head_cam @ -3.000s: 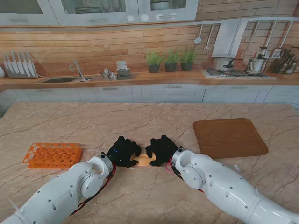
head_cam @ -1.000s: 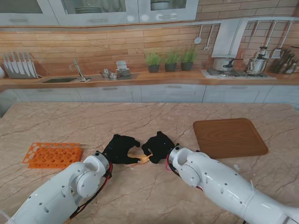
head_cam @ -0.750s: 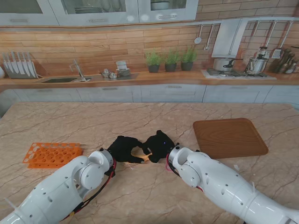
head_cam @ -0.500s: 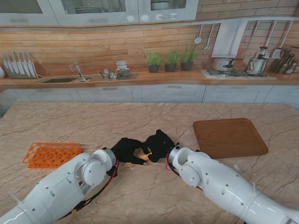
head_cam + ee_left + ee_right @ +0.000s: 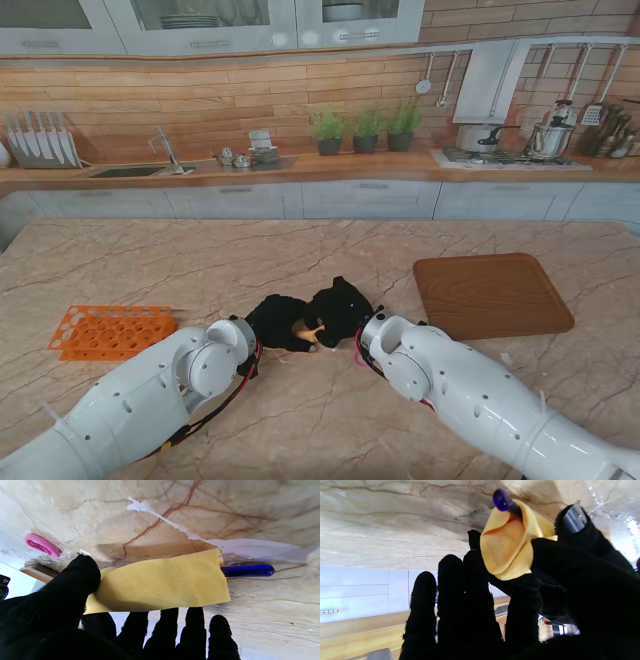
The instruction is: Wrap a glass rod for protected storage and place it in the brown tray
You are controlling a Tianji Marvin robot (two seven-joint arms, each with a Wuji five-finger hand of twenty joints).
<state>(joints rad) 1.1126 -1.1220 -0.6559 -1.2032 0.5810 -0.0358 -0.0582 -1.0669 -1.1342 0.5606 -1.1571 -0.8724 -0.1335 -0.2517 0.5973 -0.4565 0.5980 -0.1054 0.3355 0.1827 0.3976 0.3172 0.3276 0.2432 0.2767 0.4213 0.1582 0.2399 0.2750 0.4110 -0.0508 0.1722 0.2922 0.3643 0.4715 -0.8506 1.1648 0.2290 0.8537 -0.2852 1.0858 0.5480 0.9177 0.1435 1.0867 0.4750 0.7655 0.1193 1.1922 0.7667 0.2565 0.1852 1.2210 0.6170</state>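
Note:
A yellow cloth (image 5: 306,330) is bunched between my two black-gloved hands at the middle of the table. In the left wrist view the cloth (image 5: 160,582) is folded over a dark blue glass rod (image 5: 247,570), one end of which sticks out. My left hand (image 5: 275,322) pinches the cloth between thumb and fingers (image 5: 75,580). My right hand (image 5: 340,308) grips the other end, where the cloth (image 5: 510,542) curls into a roll and the rod tip (image 5: 501,500) pokes out. The brown tray (image 5: 490,295) lies to the right, holding nothing.
An orange test-tube rack (image 5: 110,332) sits at the left of the table. A torn white paper strip (image 5: 250,547) lies on the marble beside the rod. A small pink object (image 5: 42,545) shows near the left hand. Kitchen counters stand beyond the table's far edge.
The cloth has gone from flat under both hands to lifted and curled around the rod. My left hand has shifted right, up against the right hand.

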